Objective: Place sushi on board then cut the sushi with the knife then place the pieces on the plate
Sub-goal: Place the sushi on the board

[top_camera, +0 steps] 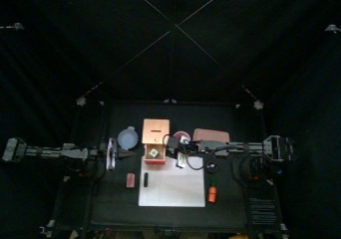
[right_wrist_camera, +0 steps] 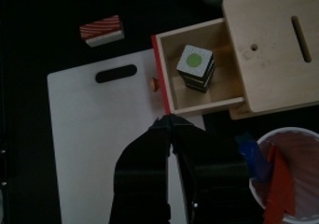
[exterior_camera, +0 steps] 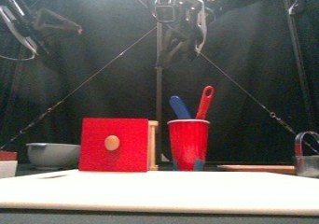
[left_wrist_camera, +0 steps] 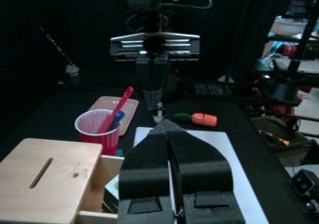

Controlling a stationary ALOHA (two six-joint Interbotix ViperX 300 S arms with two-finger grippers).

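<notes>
The white board lies at the front of the table, in the lower middle of the top view. It is bare. The sushi is not on it yet, so I think the first step is not done.

Just behind the board, the red drawer of the wooden box is pulled out. The sushi sits inside it. It is a small dark block with a green dot on its pale end. That end faces up, so I think the block stands on end. I cannot be sure which way its long side runs.

The right gripper hangs above the front corner of the drawer. Its jaws are pressed together and hold nothing. In the top view the sushi lies a little to the left of these jaws, and lower, down in the drawer. So the jaws need to part, go left over the right side wall and drop in from above, as the drawer's walls stand around the block.

The left gripper is farther off, at the left of the top view, beside the box and board. Its jaws are closed and empty too. The right arm is the nearer one.

Farther back, right of the box, stands the red cup with the blue knife and the red knife. The pink tray lies at the back too, right of the cup.
</notes>
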